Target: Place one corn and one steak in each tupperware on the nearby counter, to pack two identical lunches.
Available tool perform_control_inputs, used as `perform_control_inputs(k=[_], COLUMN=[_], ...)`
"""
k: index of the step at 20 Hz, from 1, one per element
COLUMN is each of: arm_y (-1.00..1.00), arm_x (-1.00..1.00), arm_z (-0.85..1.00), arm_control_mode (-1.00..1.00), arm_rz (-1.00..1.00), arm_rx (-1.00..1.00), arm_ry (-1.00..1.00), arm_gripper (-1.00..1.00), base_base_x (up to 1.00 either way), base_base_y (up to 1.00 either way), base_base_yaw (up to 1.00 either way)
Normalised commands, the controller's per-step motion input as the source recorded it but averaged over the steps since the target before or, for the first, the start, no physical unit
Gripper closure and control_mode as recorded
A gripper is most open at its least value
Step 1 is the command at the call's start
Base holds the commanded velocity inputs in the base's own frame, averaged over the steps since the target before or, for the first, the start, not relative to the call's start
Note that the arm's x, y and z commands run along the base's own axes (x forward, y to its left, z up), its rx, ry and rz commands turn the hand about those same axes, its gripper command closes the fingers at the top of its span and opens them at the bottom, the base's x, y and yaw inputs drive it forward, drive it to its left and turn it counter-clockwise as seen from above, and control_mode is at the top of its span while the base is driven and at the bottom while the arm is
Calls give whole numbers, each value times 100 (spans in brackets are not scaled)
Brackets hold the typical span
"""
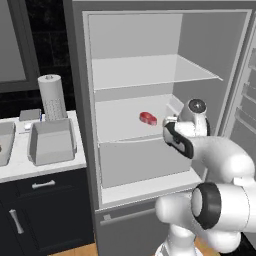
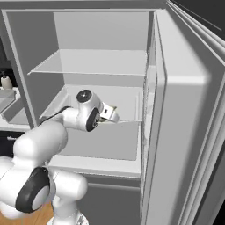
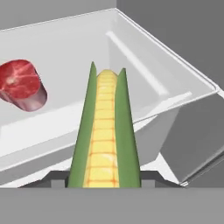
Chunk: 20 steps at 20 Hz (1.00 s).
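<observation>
Hand view, pincer [image 3: 105, 183] clamped on corn [image 3: 105, 131], steak [image 3: 22, 85] on fridge shelf [image 3: 78, 43]

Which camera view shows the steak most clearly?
The hand view: the steak appears large, with its red marbled face plain, beyond the corn. The left base view shows it small on the fridge shelf. In the right base view I cannot find it.

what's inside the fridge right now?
One steak on the middle shelf; a corn held in the gripper. The arm hides the shelf's right end.
</observation>
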Motion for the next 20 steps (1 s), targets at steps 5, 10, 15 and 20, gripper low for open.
perform_control_inputs(k=[5,10,15,20], arm_y=[16,48,70,27], arm_x=[-97,-92,-82,-99], arm_z=[61,47,34,14], arm_control_mode=[-100,-100,-100,-100], arm_rz=[16,25,29,21], arm_rx=[-1,-7,-13,-12], arm_ry=[10,12,3,-2], arm_gripper=[100,100,100,100], base_base_x=[0,0,0,0], base_base_y=[0,0,0,0], base_base_yaw=[0,0,0,0])
